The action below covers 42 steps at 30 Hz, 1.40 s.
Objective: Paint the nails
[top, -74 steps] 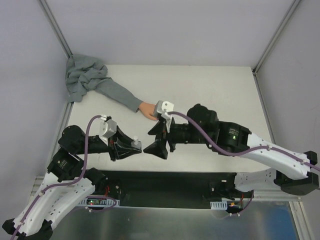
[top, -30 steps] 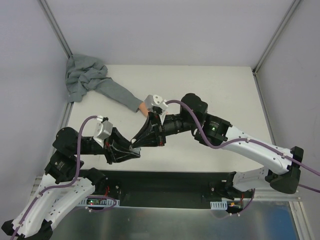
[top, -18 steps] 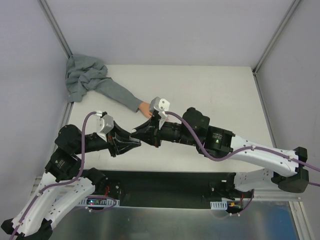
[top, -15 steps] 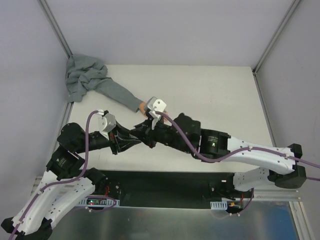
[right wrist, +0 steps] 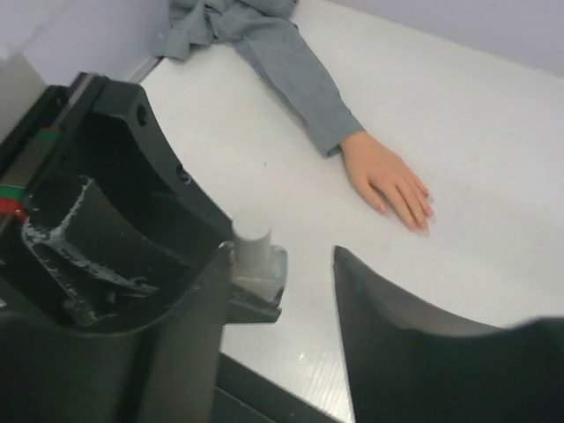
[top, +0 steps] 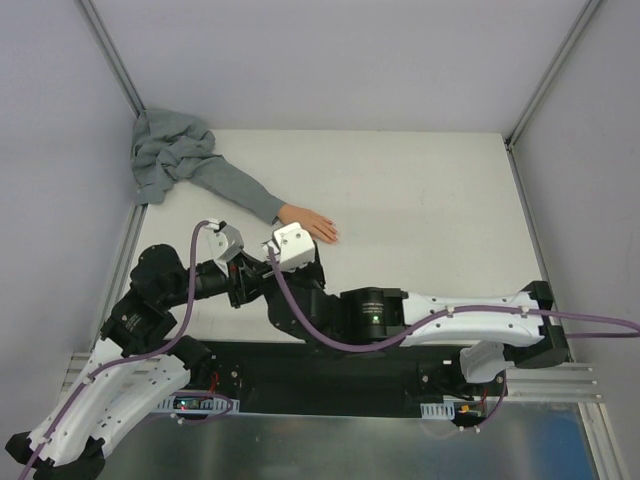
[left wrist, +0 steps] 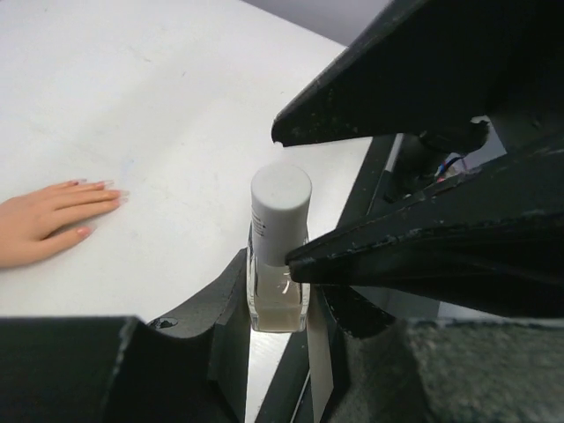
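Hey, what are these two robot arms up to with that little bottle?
The left gripper holds a small nail polish bottle upright near the front edge of the table. The right gripper stands open around its white cap, not clamped on it. The fake hand lies flat farther back, untouched, in its grey sleeve.

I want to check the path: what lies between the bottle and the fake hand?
Only bare table; the right wrist view shows nothing between the bottle and the hand.
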Each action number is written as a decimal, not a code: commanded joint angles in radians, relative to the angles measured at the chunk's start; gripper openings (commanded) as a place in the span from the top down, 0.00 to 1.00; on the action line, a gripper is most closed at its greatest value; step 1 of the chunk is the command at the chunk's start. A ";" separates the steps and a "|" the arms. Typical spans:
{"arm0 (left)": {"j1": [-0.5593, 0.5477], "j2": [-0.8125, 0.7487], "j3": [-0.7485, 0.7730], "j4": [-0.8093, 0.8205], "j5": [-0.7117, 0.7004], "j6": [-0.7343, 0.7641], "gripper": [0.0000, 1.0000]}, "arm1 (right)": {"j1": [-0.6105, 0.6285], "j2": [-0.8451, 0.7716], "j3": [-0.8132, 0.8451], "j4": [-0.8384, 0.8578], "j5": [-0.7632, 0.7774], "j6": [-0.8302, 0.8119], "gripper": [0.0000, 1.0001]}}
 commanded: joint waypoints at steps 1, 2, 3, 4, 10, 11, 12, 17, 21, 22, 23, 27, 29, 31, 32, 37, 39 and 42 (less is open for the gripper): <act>0.003 -0.028 0.006 0.193 0.061 -0.062 1.00 | 0.017 -0.140 -0.130 0.167 -0.369 -0.184 0.37; 0.003 -0.026 0.009 0.184 0.107 -0.071 1.00 | 0.013 -0.174 -0.171 0.206 -0.428 -0.239 0.31; 0.003 -0.028 0.014 0.176 0.138 -0.079 1.00 | 0.004 -0.243 -0.218 0.233 -0.553 -0.265 0.27; 0.003 -0.028 0.017 0.170 0.167 -0.092 1.00 | -0.025 -0.269 -0.237 0.240 -0.621 -0.305 0.26; 0.003 -0.032 0.049 0.170 0.425 -0.151 1.00 | -0.269 -0.395 -0.340 0.278 -1.421 -0.354 0.16; 0.003 -0.031 0.054 0.171 0.463 -0.155 1.00 | -0.289 -0.397 -0.345 0.316 -1.489 -0.368 0.15; 0.003 -0.029 0.063 0.171 0.529 -0.161 1.00 | -0.305 -0.397 -0.345 0.327 -1.570 -0.377 0.16; 0.003 -0.062 0.069 0.179 0.575 -0.184 1.00 | -0.369 -0.355 -0.294 0.385 -1.694 -0.376 0.21; 0.003 -0.065 0.069 0.181 0.588 -0.191 1.00 | -0.389 -0.320 -0.254 0.427 -1.785 -0.338 0.29; 0.003 -0.062 0.069 0.179 0.591 -0.191 1.00 | -0.392 -0.309 -0.245 0.427 -1.799 -0.331 0.34; 0.004 -0.060 0.068 0.181 0.591 -0.189 1.00 | -0.392 -0.300 -0.237 0.425 -1.804 -0.327 0.36; 0.003 -0.052 0.071 0.181 0.589 -0.180 1.00 | -0.401 -0.262 -0.214 0.442 -1.827 -0.304 0.50; 0.003 -0.052 0.074 0.182 0.591 -0.178 1.00 | -0.403 -0.254 -0.213 0.456 -1.833 -0.285 0.57; 0.003 -0.051 0.077 0.181 0.589 -0.178 1.00 | -0.406 -0.250 -0.207 0.456 -1.839 -0.282 0.63; 0.003 -0.052 0.078 0.181 0.589 -0.178 1.00 | -0.408 -0.250 -0.207 0.458 -1.839 -0.281 0.65; 0.004 -0.051 0.080 0.181 0.589 -0.177 1.00 | -0.417 -0.263 -0.220 0.480 -1.852 -0.275 0.67; 0.003 -0.046 0.077 0.181 0.589 -0.177 1.00 | -0.415 -0.263 -0.220 0.485 -1.861 -0.265 0.67; 0.004 -0.043 0.077 0.181 0.588 -0.177 1.00 | -0.415 -0.260 -0.222 0.494 -1.873 -0.258 0.68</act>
